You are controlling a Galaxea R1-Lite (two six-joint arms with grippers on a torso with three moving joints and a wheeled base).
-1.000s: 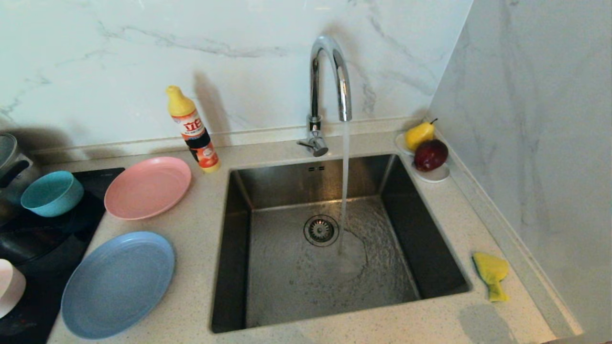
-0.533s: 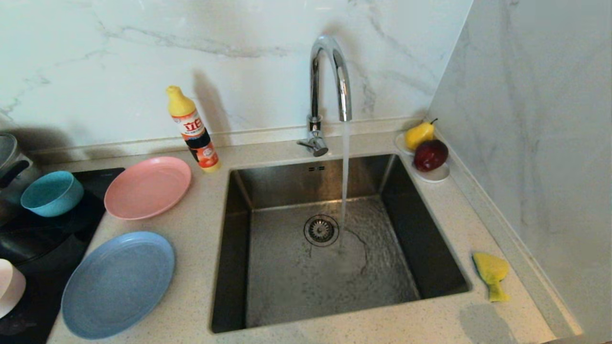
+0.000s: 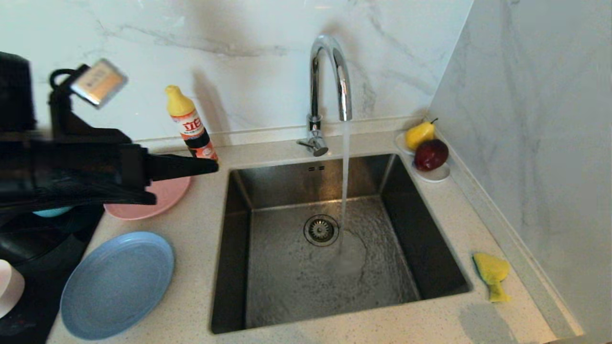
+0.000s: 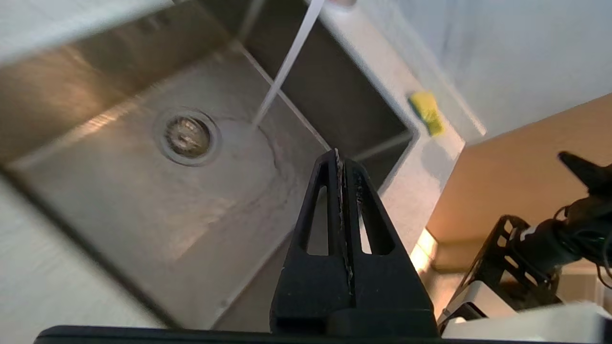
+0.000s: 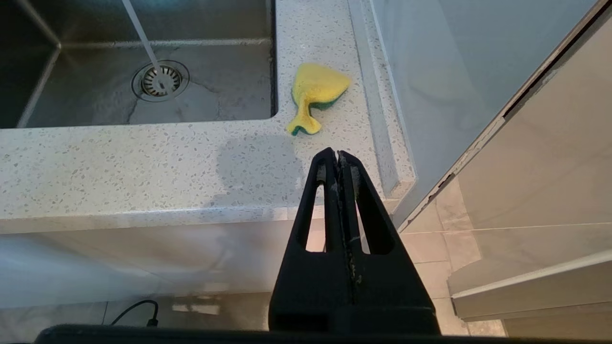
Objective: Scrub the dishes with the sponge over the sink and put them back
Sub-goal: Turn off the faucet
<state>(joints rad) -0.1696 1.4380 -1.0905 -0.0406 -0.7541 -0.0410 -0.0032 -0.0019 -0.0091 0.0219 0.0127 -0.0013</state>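
My left gripper is shut and empty. It hangs above the salmon-pink plate, pointing toward the sink, where the tap runs water. The arm hides most of the teal bowl. The grey-blue plate lies nearer the front, and the pale pink bowl sits at the left edge. The yellow-green sponge lies on the counter right of the sink. My right gripper is shut, parked above the counter's front edge, short of the sponge.
A yellow-capped detergent bottle stands behind the pink plate, close to my left fingertips. A white saucer with a pear and a red apple sits at the sink's back right corner. A black hob is at left. A wall closes the right side.
My left arm has swung into the head view from the left and now covers part of the pink plate and most of the teal bowl. Everything else stays put.
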